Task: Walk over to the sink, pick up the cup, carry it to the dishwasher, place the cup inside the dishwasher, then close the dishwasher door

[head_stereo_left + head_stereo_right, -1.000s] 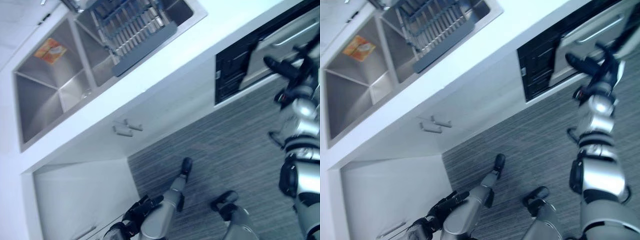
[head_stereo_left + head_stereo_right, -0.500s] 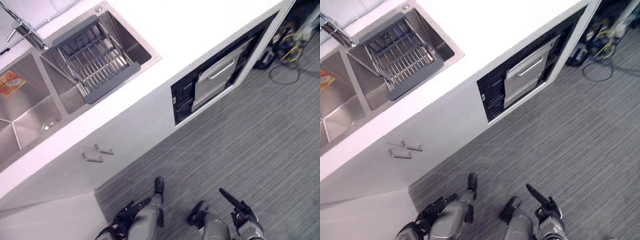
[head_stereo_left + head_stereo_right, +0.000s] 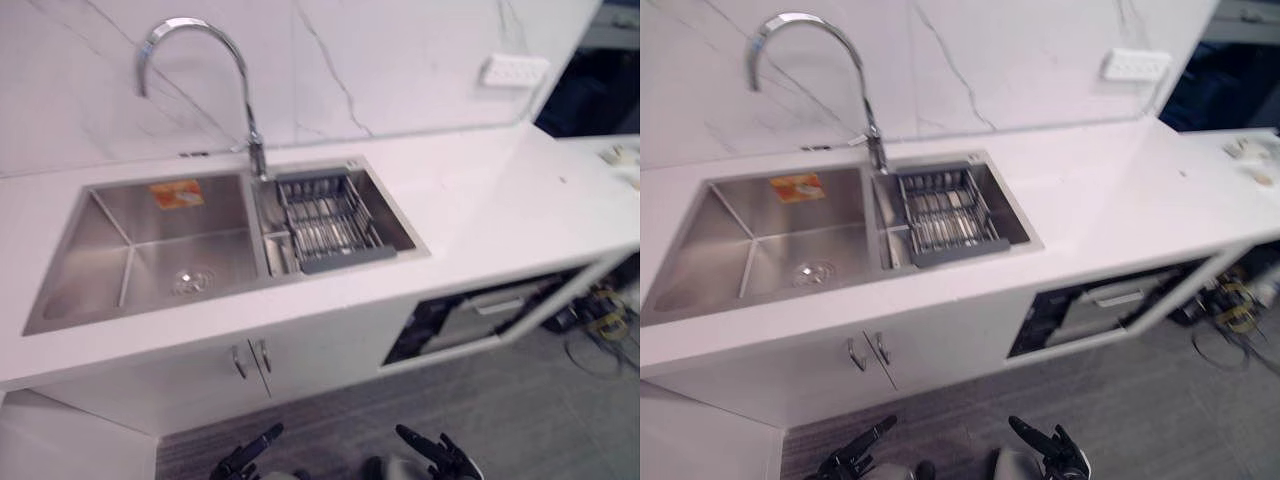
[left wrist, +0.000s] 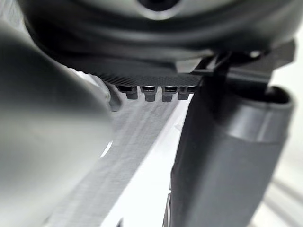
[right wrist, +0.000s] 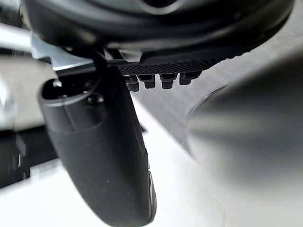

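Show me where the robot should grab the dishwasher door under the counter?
Probably the pale bar handle across the front of the dishwasher door, reached from the floor side. The bar runs sideways and seems to stand off the panel, so there is room to hook behind it. The door looks ajar under the counter.

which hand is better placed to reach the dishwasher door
Right, probably. The dishwasher door sits under the counter on the right, and the right hand hangs nearer that side; the left hand is below the cabinet doors.
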Robot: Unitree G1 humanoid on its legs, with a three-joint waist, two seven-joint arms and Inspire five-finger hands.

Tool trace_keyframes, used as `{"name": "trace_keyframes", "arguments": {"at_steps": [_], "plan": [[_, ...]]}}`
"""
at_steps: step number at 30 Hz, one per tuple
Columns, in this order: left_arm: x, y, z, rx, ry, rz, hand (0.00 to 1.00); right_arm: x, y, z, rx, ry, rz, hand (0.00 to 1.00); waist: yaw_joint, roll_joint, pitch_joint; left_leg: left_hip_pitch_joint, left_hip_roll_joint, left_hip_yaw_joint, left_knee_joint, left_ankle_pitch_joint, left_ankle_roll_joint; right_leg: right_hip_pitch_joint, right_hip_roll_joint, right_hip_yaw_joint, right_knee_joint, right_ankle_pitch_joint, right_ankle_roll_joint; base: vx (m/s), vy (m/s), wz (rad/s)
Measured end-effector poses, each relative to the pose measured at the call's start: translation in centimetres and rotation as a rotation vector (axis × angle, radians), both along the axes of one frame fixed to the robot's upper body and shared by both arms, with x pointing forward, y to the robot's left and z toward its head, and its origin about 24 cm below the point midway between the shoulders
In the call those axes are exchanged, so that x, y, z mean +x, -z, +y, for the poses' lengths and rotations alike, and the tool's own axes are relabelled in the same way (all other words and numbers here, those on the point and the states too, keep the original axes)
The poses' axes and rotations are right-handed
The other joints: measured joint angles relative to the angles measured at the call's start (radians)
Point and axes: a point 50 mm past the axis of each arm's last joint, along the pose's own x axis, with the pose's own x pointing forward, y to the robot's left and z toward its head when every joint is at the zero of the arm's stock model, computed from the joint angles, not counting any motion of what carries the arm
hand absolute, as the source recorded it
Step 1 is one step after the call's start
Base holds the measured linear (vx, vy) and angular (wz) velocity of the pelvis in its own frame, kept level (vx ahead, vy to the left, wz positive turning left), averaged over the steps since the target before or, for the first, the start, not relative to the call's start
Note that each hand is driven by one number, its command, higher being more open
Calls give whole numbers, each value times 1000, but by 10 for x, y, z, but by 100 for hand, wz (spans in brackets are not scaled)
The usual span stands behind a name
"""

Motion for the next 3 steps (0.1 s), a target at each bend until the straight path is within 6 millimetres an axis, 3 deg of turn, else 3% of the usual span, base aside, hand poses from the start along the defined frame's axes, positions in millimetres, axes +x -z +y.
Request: {"name": "trace_keyframes", "arguments": {"at_steps": [1,3], "plan": [[-3,1,0,6,-14,11,100,0,0,1,-5,-22,6,100,2,1,-2,6,11,27,9,-15,-14,25,-3,-4,-14,-32,-1,300,-281,53],[-8,4,-10,-4,-42,27,100,2,-1,-7,-34,-69,18,100,-1,43,-20,12,72,83,24,-27,-58,60,11,-57,-26,-53,-14,227,-232,42]]}}
